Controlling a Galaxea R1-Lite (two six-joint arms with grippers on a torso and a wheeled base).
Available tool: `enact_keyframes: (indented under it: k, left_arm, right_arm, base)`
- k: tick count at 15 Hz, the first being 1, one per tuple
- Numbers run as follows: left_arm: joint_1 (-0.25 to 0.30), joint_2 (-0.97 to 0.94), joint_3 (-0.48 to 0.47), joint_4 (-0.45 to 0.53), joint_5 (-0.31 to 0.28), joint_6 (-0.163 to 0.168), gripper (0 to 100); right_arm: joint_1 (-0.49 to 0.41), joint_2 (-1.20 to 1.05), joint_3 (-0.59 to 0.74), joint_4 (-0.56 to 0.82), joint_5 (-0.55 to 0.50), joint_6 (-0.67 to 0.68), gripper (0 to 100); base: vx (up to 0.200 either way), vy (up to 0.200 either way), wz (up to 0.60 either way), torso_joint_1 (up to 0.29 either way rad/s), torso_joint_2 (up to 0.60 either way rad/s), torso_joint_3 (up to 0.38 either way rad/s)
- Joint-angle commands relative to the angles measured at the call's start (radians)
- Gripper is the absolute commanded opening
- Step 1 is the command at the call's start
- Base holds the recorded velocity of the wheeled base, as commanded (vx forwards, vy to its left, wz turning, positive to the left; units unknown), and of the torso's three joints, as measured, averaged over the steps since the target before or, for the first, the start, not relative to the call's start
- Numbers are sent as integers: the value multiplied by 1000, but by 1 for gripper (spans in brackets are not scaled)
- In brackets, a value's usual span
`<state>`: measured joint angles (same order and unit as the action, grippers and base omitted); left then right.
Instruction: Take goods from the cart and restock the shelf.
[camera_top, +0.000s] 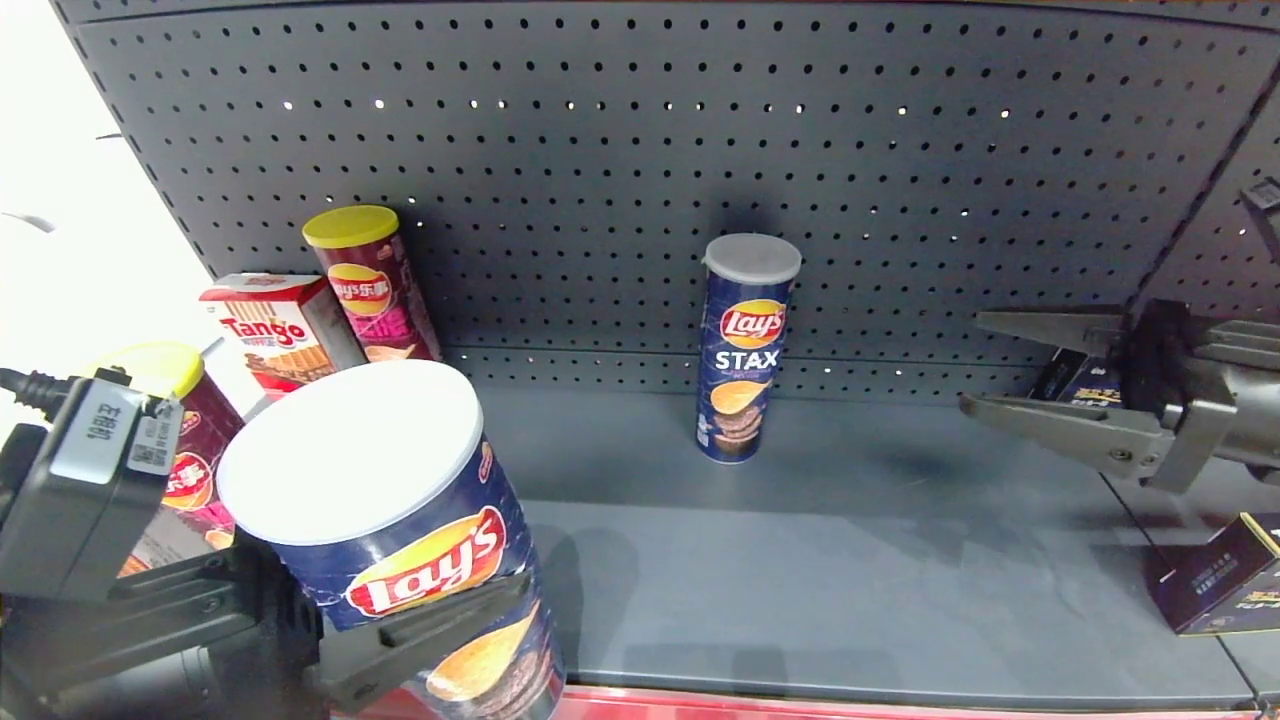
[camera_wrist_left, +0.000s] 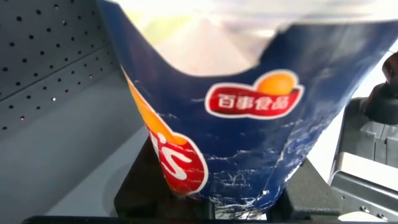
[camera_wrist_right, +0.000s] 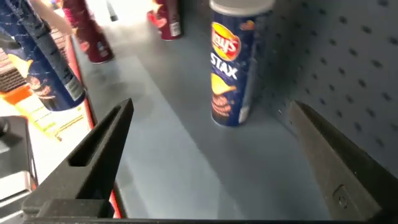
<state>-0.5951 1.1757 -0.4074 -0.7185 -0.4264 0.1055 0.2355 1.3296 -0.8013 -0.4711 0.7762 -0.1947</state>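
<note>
Left tool is pinching a blue chip can, fingers pressing on the lower body from both sides. The can is sitting at 7 o'clock in the head view, over the front edge of the shelf. It is tilting, white lid leaning toward 11 o'clock. The lid is staying on, so contents aren't showing. The can's base is running off the frame edge, so I can't tell if it is touching the shelf. The far finger is hiding behind the can.

Right tool is hanging at 3 o'clock, fingers spread wide, gripping nothing. A second blue chip can is standing upright just off centre toward 1 o'clock, close to the pegboard back, grey lid closed. It is sitting well apart from the right tool, off toward 9 o'clock from its fingertips.

At 10 o'clock a maroon can with a yellow lid is leaning against the pegboard, with a red wafer box just beside it. Another maroon can is sitting at 9 o'clock, half covered by the left arm. A dark box is lying at 4 o'clock, cut off by the frame. Another dark box is peeking out behind the right tool, mostly hidden.
</note>
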Motion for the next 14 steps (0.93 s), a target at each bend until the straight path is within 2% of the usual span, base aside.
enact_keyframes:
  k: [1, 3, 10, 11, 14]
  left_arm:
    - [0, 2, -4, -1, 0, -1, 0]
    - [3, 5, -8, 1, -8, -3, 0]
    - [15, 5, -21, 1, -14, -6, 0]
    - [15, 5, -24, 1, -17, -23, 0]
    - [17, 10, -21, 1, -15, -27, 0]
  right_arm:
    - [7, 99, -35, -21, 35, -40, 100]
    - [-4, 155, -67, -73, 123, -60, 100]
    - [22, 316, -228, -81, 127, -61, 100]
    - [24, 346, -260, -81, 129, -61, 100]
    - [54, 416, -319, -80, 129, -61, 100]
  base:
    - [0, 0, 0, 0, 0, 0]
    - [0, 0, 0, 0, 0, 0]
    - [0, 0, 0, 0, 0, 0]
    - [0, 0, 0, 0, 0, 0]
    - [0, 0, 0, 0, 0, 0]
